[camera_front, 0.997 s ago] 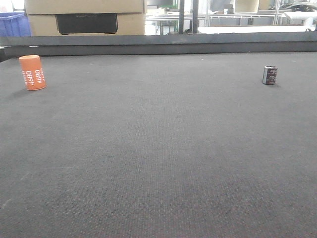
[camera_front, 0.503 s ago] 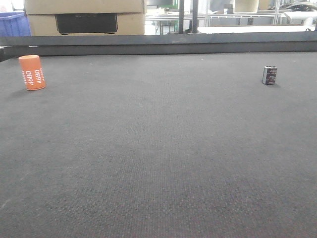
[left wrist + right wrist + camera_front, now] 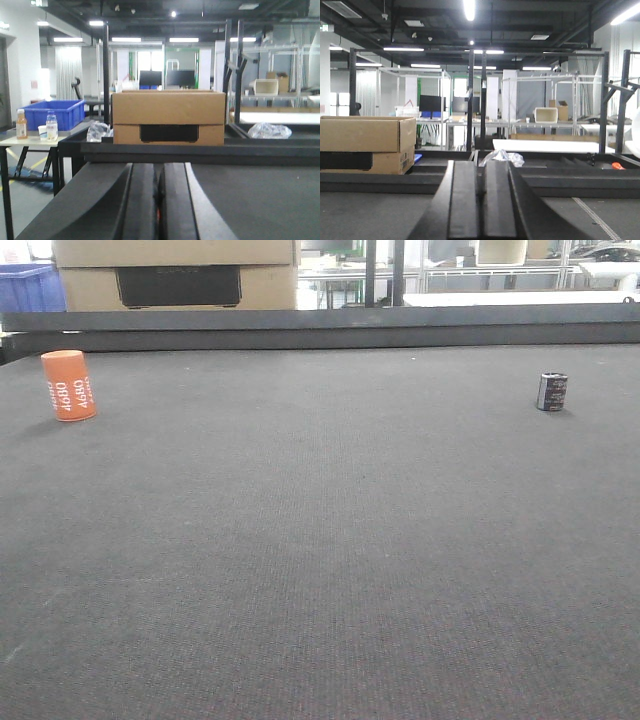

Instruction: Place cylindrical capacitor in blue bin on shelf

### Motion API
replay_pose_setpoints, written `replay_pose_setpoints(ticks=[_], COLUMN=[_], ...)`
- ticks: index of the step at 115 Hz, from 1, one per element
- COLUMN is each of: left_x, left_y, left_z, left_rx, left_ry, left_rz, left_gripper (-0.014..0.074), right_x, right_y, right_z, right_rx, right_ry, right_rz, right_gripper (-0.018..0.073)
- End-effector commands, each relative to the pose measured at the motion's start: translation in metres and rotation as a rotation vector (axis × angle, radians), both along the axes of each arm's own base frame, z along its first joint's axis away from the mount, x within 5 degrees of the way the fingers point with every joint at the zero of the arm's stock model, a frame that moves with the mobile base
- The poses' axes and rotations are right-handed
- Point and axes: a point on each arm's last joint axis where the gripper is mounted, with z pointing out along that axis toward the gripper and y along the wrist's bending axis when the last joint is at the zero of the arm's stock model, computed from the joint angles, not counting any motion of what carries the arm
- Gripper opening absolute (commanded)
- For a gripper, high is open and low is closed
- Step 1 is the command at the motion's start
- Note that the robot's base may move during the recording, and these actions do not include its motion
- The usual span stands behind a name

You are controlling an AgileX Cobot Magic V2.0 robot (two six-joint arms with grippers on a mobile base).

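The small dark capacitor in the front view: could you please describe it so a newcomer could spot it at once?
Look across the wide dark mat to its far right side, just before the raised rear rail. There the dark capacitor stands upright, alone. It is much smaller than the only other item, the orange cylinder with white lettering at far left.

A factory workshop floor. Metal racks (image 3: 603,100) stand at right under strip lights (image 3: 183,39) along the top. A cardboard box (image 3: 168,117) sits mid-frame, a blue crate (image 3: 52,114) at left.
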Motion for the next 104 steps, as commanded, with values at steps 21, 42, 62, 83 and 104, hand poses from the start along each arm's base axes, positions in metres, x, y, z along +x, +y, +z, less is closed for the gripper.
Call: replay_pose_setpoints(ticks=[21, 42, 62, 83, 104], left_x=[0.048, 0.106, 0.166, 0.228, 0.281], left_y=[-0.001, -0.005, -0.009, -0.01, -0.027], left_z=[0.043, 0.026, 0.007, -0.029, -0.066], left_rx=[0.033, 0.042, 0.013, -0.131, -0.078], left_ry=[0.187, 0.337, 0.335, 0.286, 0.324], left_rz=[0.02, 0.014, -0.002, 0.023, -0.019], left_gripper=[0.0433, 0.0612, 0.061, 0.061, 0.061], right_x=[0.063, 0.097, 0.112, 0.115, 0.115], right_y=[0.001, 0.003, 0.005, 0.005, 0.005], right_z=[0.031, 0.02, 0.017, 0.016, 0.016], right_rx=[-0.012, -0.016, -0.017, -0.016, -0.016], right_ry=[0.215, 0.325, 0.33, 0.328, 0.332], right_rz=[-0.003, 0.007, 0.015, 0.013, 0.014], right_gripper=[0.0393, 0.057, 0.057, 0.057, 0.057])
